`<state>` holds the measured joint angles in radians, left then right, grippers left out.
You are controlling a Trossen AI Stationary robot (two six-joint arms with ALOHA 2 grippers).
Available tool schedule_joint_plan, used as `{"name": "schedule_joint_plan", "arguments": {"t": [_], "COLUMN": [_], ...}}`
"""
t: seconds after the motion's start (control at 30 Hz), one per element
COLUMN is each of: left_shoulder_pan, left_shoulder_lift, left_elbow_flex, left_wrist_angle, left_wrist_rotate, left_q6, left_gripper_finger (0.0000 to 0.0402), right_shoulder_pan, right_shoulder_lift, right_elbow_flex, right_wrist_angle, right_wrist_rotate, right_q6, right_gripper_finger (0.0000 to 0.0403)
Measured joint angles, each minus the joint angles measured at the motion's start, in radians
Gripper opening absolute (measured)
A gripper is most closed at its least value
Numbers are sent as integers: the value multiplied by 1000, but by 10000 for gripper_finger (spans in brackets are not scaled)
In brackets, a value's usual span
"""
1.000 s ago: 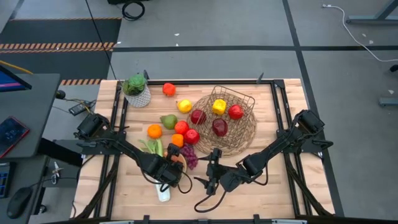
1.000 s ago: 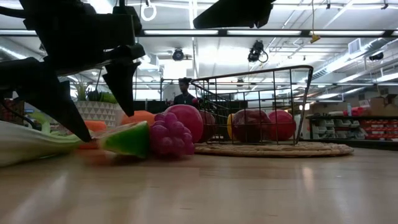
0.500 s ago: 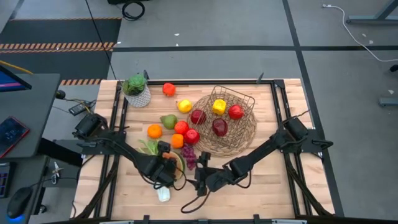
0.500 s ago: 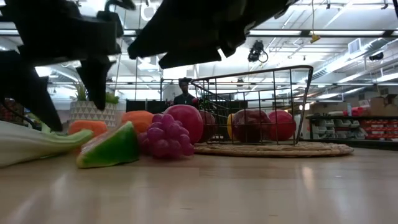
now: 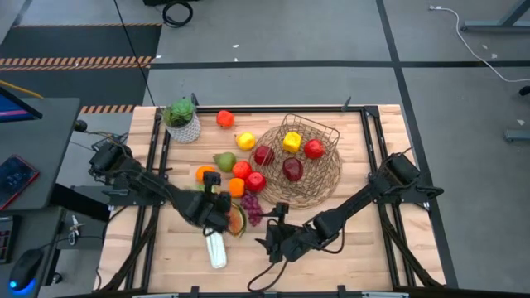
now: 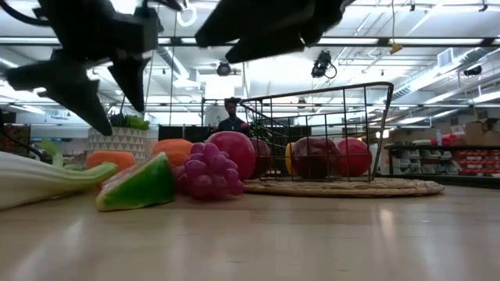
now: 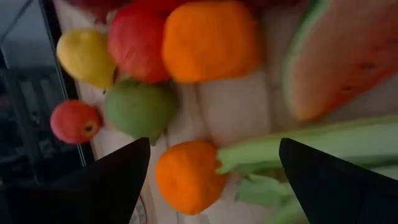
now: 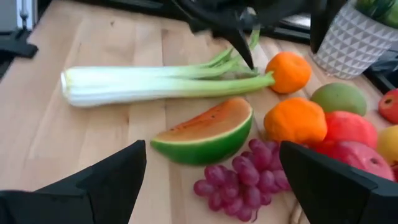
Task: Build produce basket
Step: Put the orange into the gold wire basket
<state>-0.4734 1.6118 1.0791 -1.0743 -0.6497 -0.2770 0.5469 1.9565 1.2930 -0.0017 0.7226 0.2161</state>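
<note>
The left pincer (image 5: 214, 197) has lifted, spread and empty, off the long green-white celery (image 5: 214, 246); the right pincer (image 5: 272, 236) (also spread) nears the purple grape bunch (image 5: 252, 212), likely next.

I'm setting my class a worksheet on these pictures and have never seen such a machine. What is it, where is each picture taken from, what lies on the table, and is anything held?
Two dark robot arms work at a wooden table. One picture looks straight down, one looks level across the tabletop, and two come from cameras on the wrists. The left hand hovers open over the celery and watermelon slice; the right hand is open near the grapes. Neither holds anything. The wire basket already holds red apples and a yellow fruit; oranges, a pear and more apples wait beside it.
</note>
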Motion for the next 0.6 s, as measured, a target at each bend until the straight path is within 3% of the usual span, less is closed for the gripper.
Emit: {"name": "schedule_joint_plan", "arguments": {"t": [0.2, 0.33, 0.6], "left_shoulder_pan": [113, 210, 373], "left_shoulder_lift": [-126, -211, -247], "left_elbow_flex": [-110, -180, -245], "left_wrist_angle": [34, 99, 136], "left_wrist_rotate": [42, 123, 204], "left_q6": [-3, 2, 94], "left_gripper_finger": [364, 364, 364], "right_shoulder_pan": [11, 7, 0], "right_shoulder_lift": [-9, -9, -9], "right_elbow_flex": [0, 0, 0], "right_wrist_angle": [-2, -10, 3], "right_wrist_rotate": [20, 19, 17], "right_q6": [-6, -2, -3], "right_gripper_finger": [372, 371, 368]}}
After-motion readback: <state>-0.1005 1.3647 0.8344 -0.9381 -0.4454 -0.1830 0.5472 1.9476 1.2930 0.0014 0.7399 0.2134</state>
